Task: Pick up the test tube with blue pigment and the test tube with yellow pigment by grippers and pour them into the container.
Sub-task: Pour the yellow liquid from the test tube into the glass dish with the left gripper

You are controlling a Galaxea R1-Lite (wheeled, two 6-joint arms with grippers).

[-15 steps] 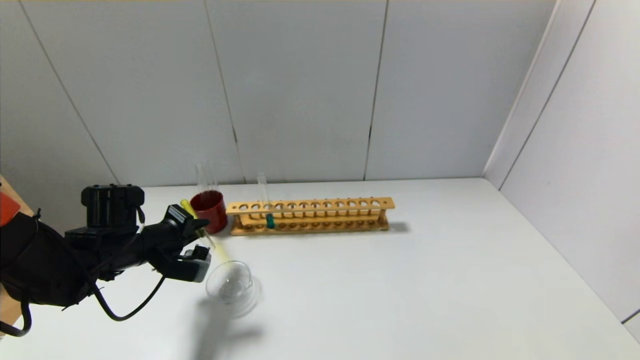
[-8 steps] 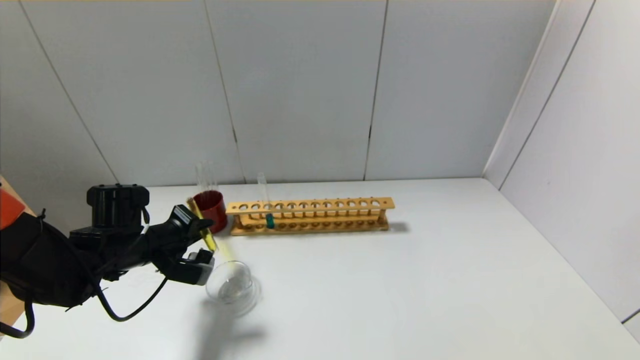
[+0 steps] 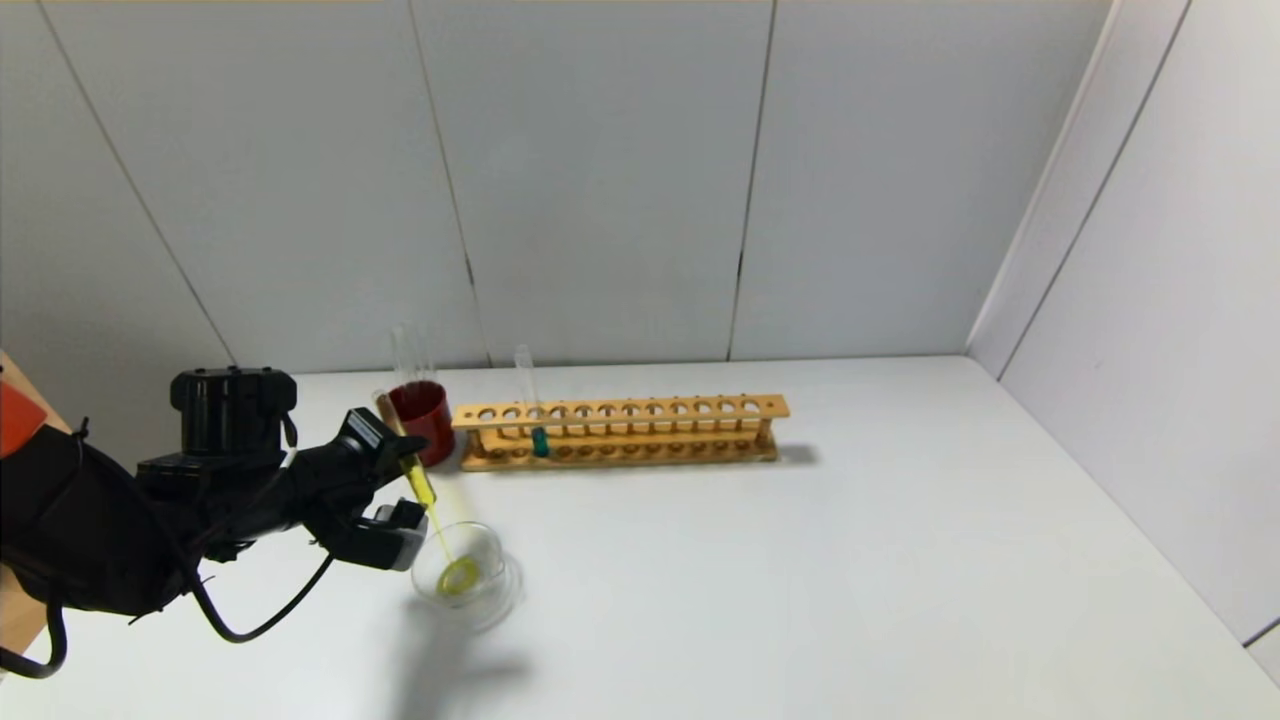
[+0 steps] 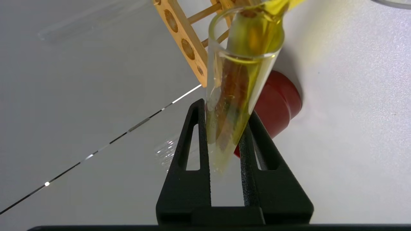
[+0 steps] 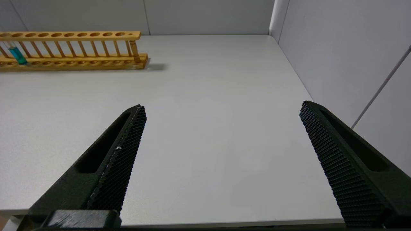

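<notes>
My left gripper [image 3: 395,485] is shut on the test tube with yellow pigment [image 3: 412,468], tipped mouth-down over the container [image 3: 490,545]. A thin yellow stream runs into the clear dish, where a yellow pool sits. In the left wrist view the tube [image 4: 239,93] is clamped between the black fingers [image 4: 197,134], yellow liquid running to its mouth. The test tube with blue pigment [image 3: 538,440] stands upright in the wooden rack [image 3: 700,410]; it also shows in the right wrist view [image 5: 18,56]. My right gripper [image 5: 221,110] is open and empty over the table's near right part.
A dark red cup [image 3: 420,415] holding colourless tubes stands left of the rack, just behind the left gripper. White walls close the table at the back and right. The rack [image 5: 80,35] lies along the back.
The left gripper has tilted the yellow tube further, mouth down. Yellow liquid that stayed in the tube now streams out and pools in the dish, which was clear before.
</notes>
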